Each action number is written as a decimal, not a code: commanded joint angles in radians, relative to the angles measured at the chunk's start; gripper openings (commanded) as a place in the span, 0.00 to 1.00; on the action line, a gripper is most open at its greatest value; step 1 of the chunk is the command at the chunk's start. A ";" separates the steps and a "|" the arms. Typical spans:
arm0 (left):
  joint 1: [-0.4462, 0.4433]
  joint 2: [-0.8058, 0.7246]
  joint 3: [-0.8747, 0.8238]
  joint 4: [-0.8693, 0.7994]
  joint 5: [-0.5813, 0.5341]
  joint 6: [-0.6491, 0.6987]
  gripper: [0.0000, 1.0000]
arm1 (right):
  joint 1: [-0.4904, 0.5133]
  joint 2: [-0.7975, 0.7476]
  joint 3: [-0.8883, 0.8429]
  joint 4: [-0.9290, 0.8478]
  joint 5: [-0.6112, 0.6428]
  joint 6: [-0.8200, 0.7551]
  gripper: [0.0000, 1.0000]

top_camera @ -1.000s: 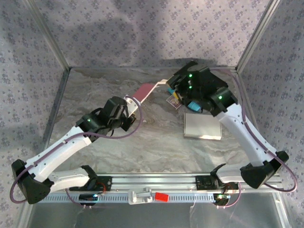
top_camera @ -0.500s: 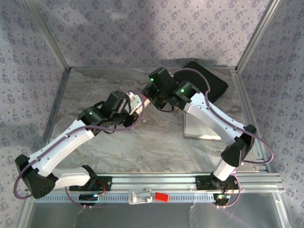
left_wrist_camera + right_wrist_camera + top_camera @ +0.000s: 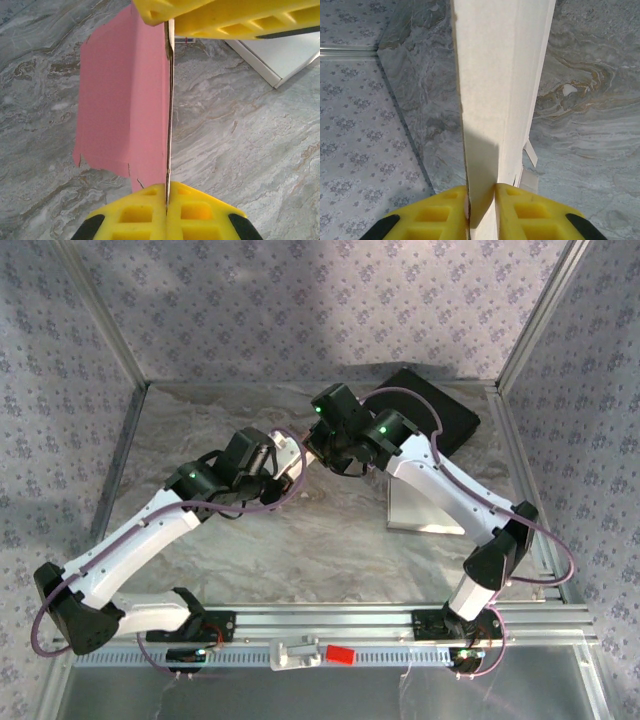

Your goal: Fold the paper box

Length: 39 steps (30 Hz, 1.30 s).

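The paper box [image 3: 125, 95] is a flat cardboard blank, pink on one face and white [image 3: 500, 75] on the other, held edge-up above the marbled table. My left gripper [image 3: 168, 189] is shut on its near edge, the sheet pinched in the seam between the yellow fingers. My right gripper [image 3: 481, 192] is closing on a folded white panel of the same box, a finger on each side. In the left wrist view the right gripper's yellow fingers [image 3: 225, 15] are closing on the far end. From above, the two grippers [image 3: 283, 453] [image 3: 318, 445] meet at mid-table and cover most of the box.
A flat white slab [image 3: 428, 508] lies on the table right of centre, also seen as a white corner [image 3: 285, 50]. A black flat panel [image 3: 445, 412] rests at the back right. Patterned cloth walls and metal posts [image 3: 118, 455] enclose the table.
My right arm moved a short way left and its jaws narrowed around the box's far end, uncovering the black panel. The left gripper kept its grip and shifted slightly.
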 commanded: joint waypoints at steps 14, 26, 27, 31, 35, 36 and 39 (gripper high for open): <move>0.006 -0.010 0.062 0.019 -0.053 -0.009 0.13 | -0.023 0.029 0.043 -0.039 -0.011 0.021 0.00; 0.131 -0.174 0.126 0.223 0.053 -0.280 0.48 | -0.011 -0.129 -0.020 -0.010 0.045 0.170 0.00; 0.167 -0.192 0.121 0.240 0.075 -0.314 0.48 | -0.003 -0.147 -0.022 -0.026 0.054 0.194 0.00; 0.333 -0.222 0.122 0.252 0.189 -0.444 0.49 | 0.058 -0.216 -0.004 -0.113 0.118 0.317 0.00; 0.472 -0.207 0.107 0.217 0.312 -0.609 0.46 | 0.121 -0.187 0.155 -0.271 0.196 0.396 0.00; 0.498 -0.205 0.092 0.215 0.336 -0.647 0.45 | 0.120 -0.169 0.189 -0.297 0.198 0.395 0.00; 0.584 -0.194 0.037 0.197 0.429 -0.762 0.41 | 0.076 -0.084 0.232 -0.295 0.152 0.439 0.00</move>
